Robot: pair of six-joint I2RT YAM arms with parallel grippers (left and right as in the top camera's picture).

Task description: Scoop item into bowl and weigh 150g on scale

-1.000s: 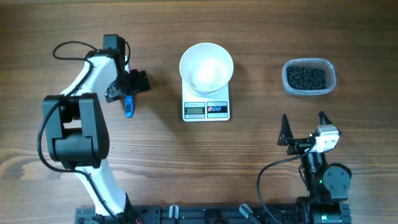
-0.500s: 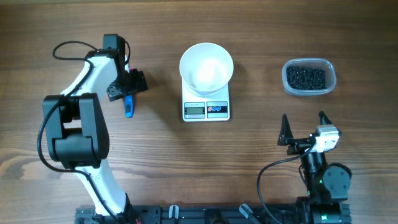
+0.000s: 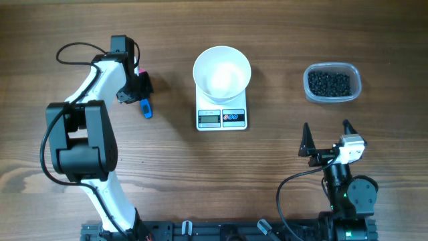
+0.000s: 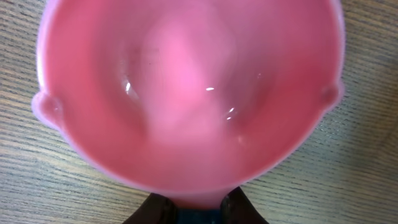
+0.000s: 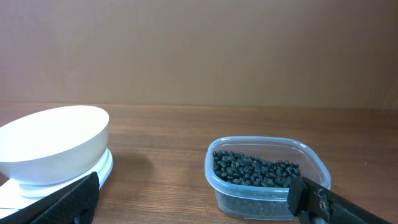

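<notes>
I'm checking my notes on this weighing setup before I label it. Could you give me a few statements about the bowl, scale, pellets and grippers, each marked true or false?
1. The white bowl sits on the scale. True.
2. The white bowl holds black pellets. False: the bowl is empty, and the pellets lie in the clear tub.
3. The left gripper is shut on the pink scoop. True.
4. The right gripper is clamped on the clear tub. False: its jaws are open, it holds nothing, and it is apart from the tub.
</notes>
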